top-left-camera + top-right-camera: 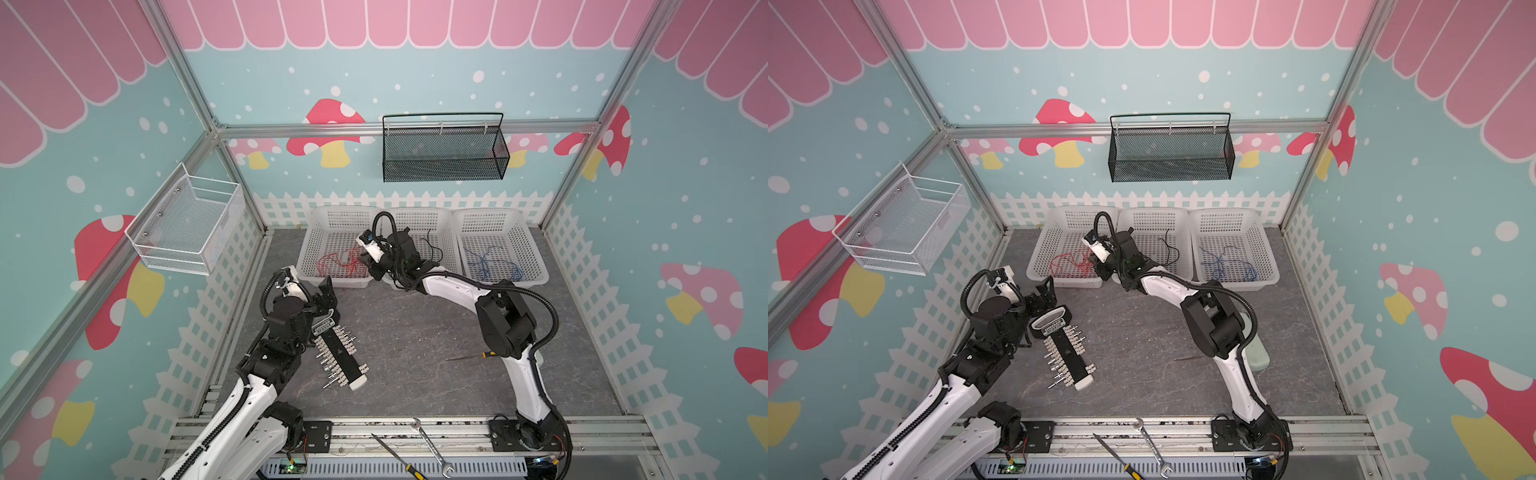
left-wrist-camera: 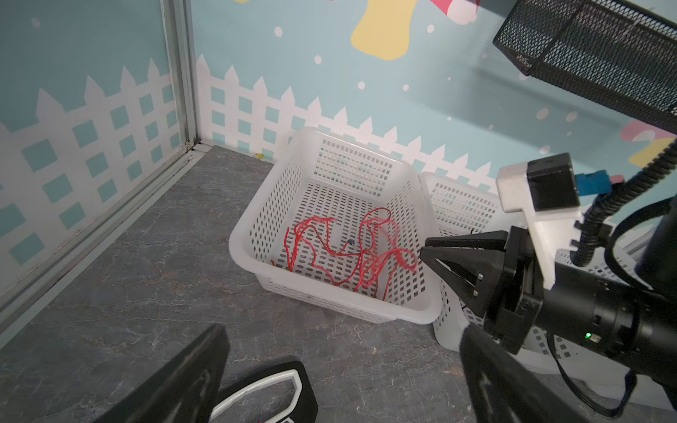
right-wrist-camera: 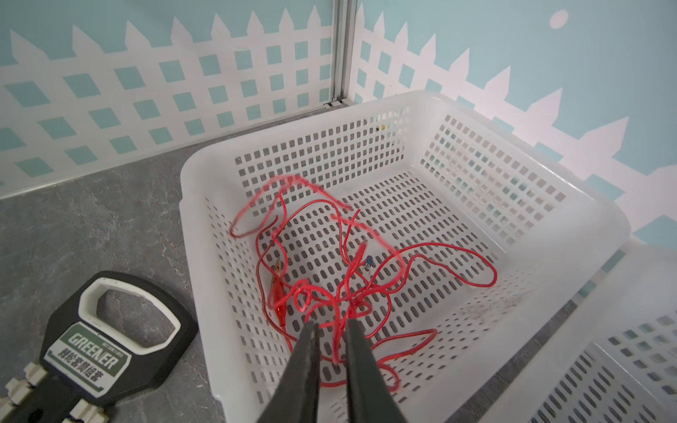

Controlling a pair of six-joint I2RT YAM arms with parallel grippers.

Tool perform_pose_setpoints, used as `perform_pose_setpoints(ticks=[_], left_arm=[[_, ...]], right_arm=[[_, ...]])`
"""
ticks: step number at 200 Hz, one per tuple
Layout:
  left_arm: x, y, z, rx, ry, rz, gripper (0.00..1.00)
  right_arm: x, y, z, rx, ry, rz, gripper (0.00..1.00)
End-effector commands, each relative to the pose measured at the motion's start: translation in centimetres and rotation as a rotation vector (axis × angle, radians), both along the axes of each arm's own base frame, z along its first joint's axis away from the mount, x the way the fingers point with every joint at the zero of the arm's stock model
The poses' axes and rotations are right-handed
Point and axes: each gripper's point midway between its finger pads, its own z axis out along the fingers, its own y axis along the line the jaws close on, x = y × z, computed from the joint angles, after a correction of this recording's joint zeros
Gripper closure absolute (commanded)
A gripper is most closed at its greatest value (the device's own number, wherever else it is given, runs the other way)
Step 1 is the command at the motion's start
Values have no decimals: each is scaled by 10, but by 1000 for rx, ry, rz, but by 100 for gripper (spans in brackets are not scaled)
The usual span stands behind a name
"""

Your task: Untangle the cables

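Observation:
The red cables (image 1: 340,262) (image 1: 1071,262) (image 3: 329,278) lie in a loose tangle in the left white basket (image 1: 307,245) (image 3: 549,205). My right gripper (image 1: 365,261) (image 3: 331,322) hangs over that basket's near right corner, its jaws slightly open and holding nothing. Some red loops look blurred. In the left wrist view the red cables (image 2: 340,252) sit just off the right gripper's tip (image 2: 425,247). Black cables (image 1: 432,249) lie in the middle basket (image 1: 446,232) and blue cables (image 1: 490,264) in the right basket (image 1: 528,241). My left gripper (image 1: 326,286) (image 2: 342,329) is wide open above the floor, holding nothing.
A socket set rack (image 1: 338,353) (image 3: 91,348) lies beside the left arm. A screwdriver (image 1: 469,356) lies by the right arm. A wrench (image 1: 430,446) and another screwdriver (image 1: 399,457) rest on the front rail. A black mesh basket (image 1: 442,149) and a white wire basket (image 1: 187,224) hang on the walls.

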Motion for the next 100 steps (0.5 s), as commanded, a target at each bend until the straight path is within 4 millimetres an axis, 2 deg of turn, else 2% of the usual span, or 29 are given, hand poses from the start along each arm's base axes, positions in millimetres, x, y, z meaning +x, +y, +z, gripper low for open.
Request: perform_pose_setpoints(ticks=[1,33,56,100], left_arm=[[-1,2,-1,-17,-2,4,2],[-3,5,-1,-15,-3,11,2],[-3,8,-3,-12,-1,19,2],[1,16,-9,-2,4,71,2]], right_arm=[[1,9,11,27,-29,23,75],[-2,8,19,36,-37,28,73],[-8,1,32,43,-56,21,72],[-26,-37,55,18,-102,-65,71]])
